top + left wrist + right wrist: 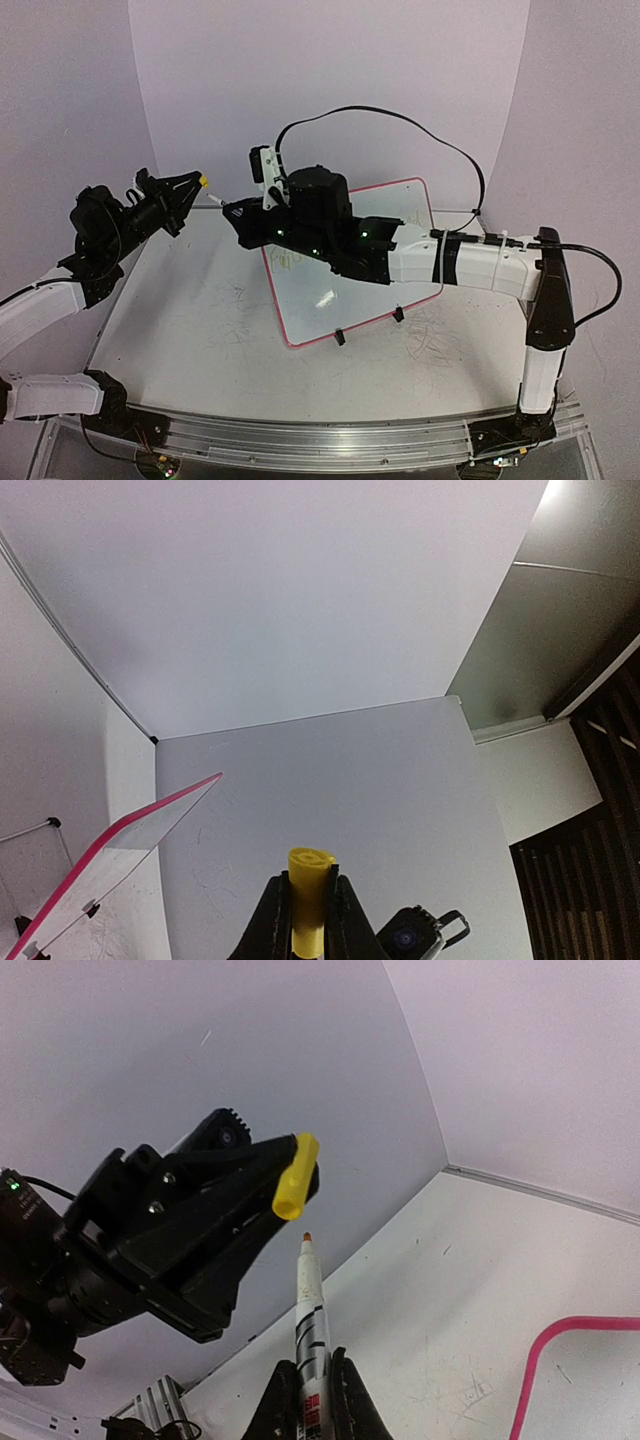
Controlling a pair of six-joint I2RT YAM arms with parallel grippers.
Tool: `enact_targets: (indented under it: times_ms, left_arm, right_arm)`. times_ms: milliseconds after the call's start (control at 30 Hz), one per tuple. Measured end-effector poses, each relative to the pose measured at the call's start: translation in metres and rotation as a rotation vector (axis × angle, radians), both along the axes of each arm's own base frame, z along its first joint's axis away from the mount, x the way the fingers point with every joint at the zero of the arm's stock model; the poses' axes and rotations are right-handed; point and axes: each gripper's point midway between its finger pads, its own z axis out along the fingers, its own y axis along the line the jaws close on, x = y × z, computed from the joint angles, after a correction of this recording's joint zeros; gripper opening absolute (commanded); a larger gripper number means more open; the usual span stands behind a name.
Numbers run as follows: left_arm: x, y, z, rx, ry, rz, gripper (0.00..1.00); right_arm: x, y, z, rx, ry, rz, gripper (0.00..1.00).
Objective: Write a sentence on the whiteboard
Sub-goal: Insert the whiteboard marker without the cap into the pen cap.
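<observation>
The whiteboard [330,300], white with a pink rim, lies tilted on the table, and the right arm covers its middle. Faint yellow strokes of the sentence [288,260] show beside the arm; the rest is hidden. My right gripper [233,211] [312,1362] is shut on an uncapped white marker [312,1325], raised off the board's far left corner with its orange tip pointing left. My left gripper [196,184] [310,880] is shut on the yellow cap [310,895] [295,1188], held in the air just ahead of the marker tip with a small gap between them.
Grey scribble marks [435,345] stain the table near the board's front right. Two black clip feet [339,337] hold the board's near edge. A black cable [400,118] loops above the right arm. Purple-white walls close in the back and sides.
</observation>
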Motion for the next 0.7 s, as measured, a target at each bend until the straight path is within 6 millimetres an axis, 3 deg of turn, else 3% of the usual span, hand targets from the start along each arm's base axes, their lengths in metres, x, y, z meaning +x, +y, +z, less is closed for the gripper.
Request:
enact_targets:
  times_ms: [167,700]
  left_arm:
    - [0.0,0.0,0.0,0.001,-0.002,0.0,0.0]
    - [0.0,-0.001,0.001,0.003,-0.006,-0.001,0.0]
  right_arm:
    - [0.001,-0.001,-0.012,-0.028,0.003,-0.005,0.0]
    - [-0.001,-0.005,-0.001,-0.011,-0.044,-0.002,0.0]
